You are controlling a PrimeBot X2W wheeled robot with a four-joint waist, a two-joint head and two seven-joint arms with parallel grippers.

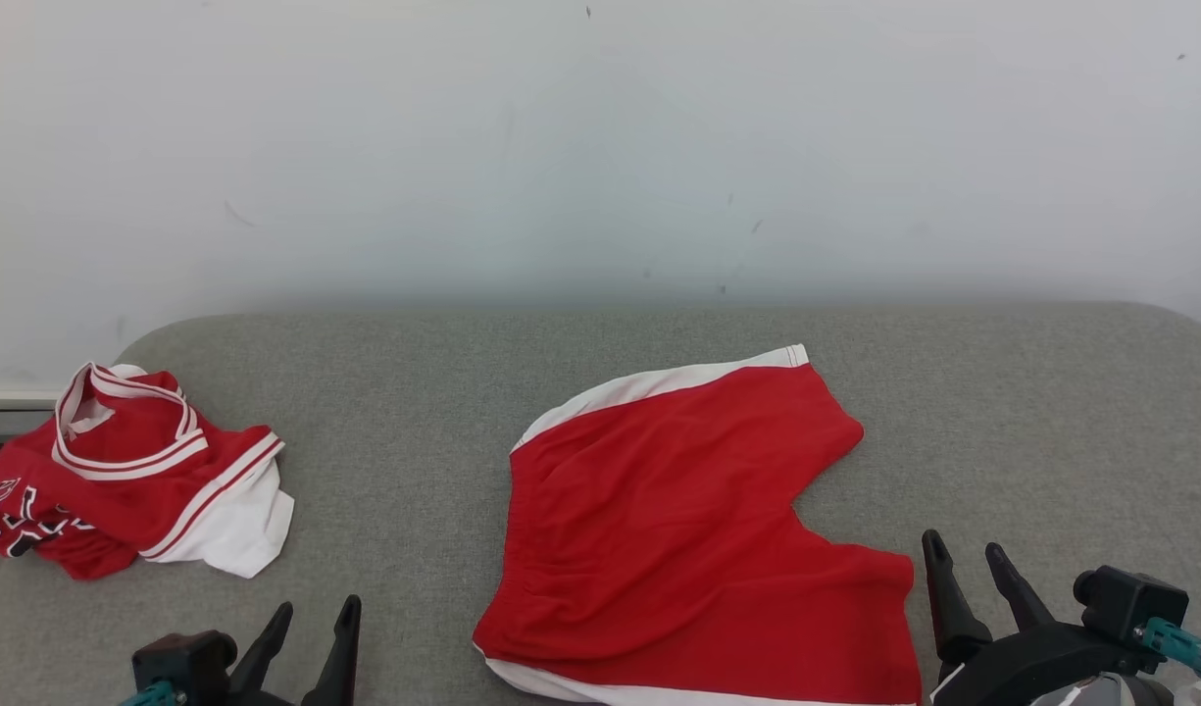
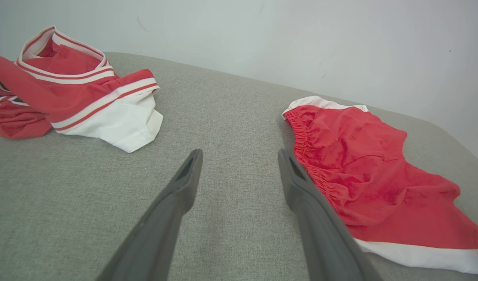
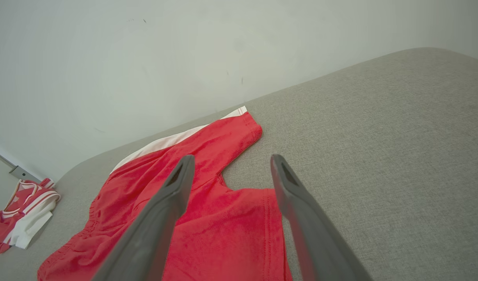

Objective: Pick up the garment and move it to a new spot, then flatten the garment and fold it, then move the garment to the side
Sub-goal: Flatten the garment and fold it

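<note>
the red shorts lie spread almost flat at the middle-right of the grey table, gathered waistband toward the left gripper, the nearer leg hem just beside the right gripper. both pairs of fingers stand apart, holding nothing. the risk: a pinch may catch only the top layer of this thin, limp knit, so a fold would drag crooked or bunch at the crotch notch, and the coarse woven table cover could grip the cloth. a crumpled red-and-white jersey lies heaped well apart, far left.
</note>
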